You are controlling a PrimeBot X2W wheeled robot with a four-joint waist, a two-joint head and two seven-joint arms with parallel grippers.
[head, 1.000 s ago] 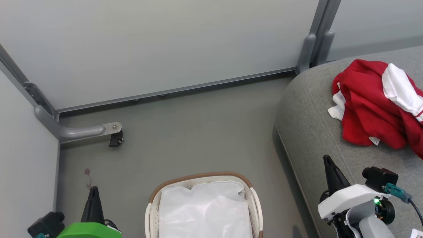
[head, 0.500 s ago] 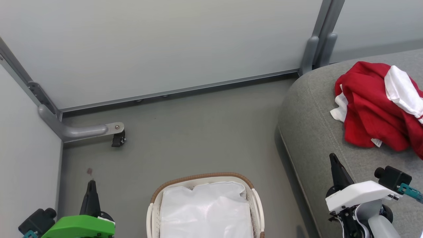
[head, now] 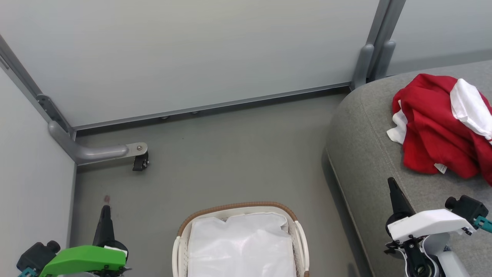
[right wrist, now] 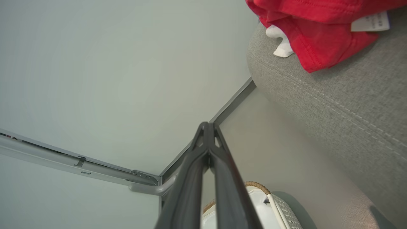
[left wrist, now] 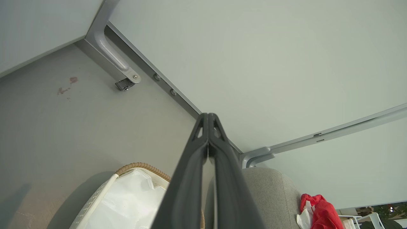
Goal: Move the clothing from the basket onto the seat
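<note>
The clothing (head: 434, 130) lies heaped on the seat (head: 365, 154), just beyond the right jaws and well right of the left jaws. Both pairs are closed, gripping nothing.

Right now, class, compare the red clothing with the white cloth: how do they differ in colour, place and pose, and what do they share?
The red clothing is red with white panels; the white cloth is plain white. The clothing lies on the grey seat; the cloth lies in the basket. The clothing is bunched in a heap; the cloth lies fairly flat. Both are soft fabric.
</note>
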